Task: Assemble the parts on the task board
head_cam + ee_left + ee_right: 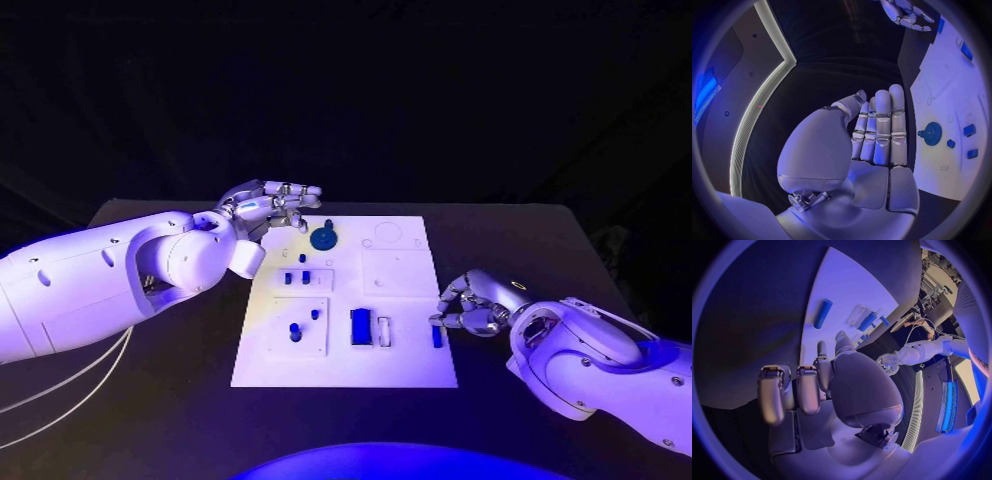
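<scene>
The white task board [407,372] lies in the middle of the table. A blue gear [326,238] sits near its far left corner, also visible as the gear [931,133] in the left wrist view. Small blue pegs [296,277] stand on the left side, and a blue block [361,326] sits toward the front. A blue rod [437,335] lies at the right edge, seen too as the rod [822,313] on the board [842,290]. My left hand [274,205] hovers at the far left corner, fingers [879,130] straight, holding nothing. My right hand [469,305] is beside the rod, fingers [779,395] curled in, holding nothing.
A pale slim piece [384,330] lies next to the blue block. More small blue pieces [296,330] sit on the front left of the board. The black table [173,400] runs wide on both sides of the board.
</scene>
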